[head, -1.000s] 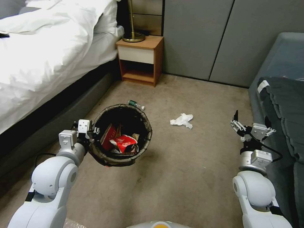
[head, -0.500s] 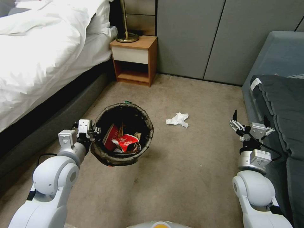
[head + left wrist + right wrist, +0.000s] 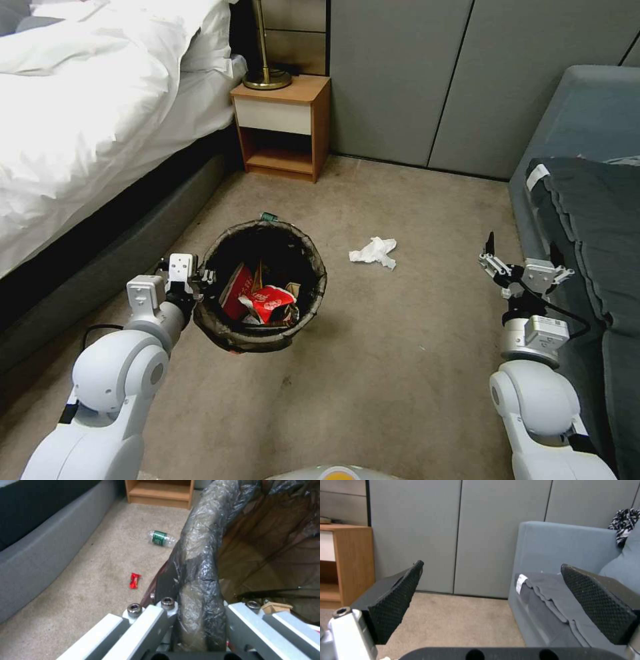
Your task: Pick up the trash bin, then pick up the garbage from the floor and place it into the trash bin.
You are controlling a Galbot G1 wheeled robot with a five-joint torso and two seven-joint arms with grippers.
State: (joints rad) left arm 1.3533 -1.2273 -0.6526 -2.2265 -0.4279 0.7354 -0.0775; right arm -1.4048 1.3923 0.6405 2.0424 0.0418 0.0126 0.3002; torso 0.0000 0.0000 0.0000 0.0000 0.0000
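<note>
The trash bin, with a dark bag liner over its rim, hangs above the floor. My left gripper is shut on its near-left rim. Red-and-white wrappers lie inside. A white tissue rests on the carpet to the right of the bin. The green bottle peeks out behind the bin and shows whole in the left wrist view, with a small red wrapper nearer. My right gripper is open, held up by the sofa, empty.
A bed with white bedding lines the left. A wooden nightstand with a brass lamp stands at the back wall. A blue-grey sofa with a dark blanket borders the right. Open carpet lies between them.
The camera shifted earlier, sliding the whole scene left. Since then the bin and left gripper have moved slightly right and down; the right gripper edged a little left.
</note>
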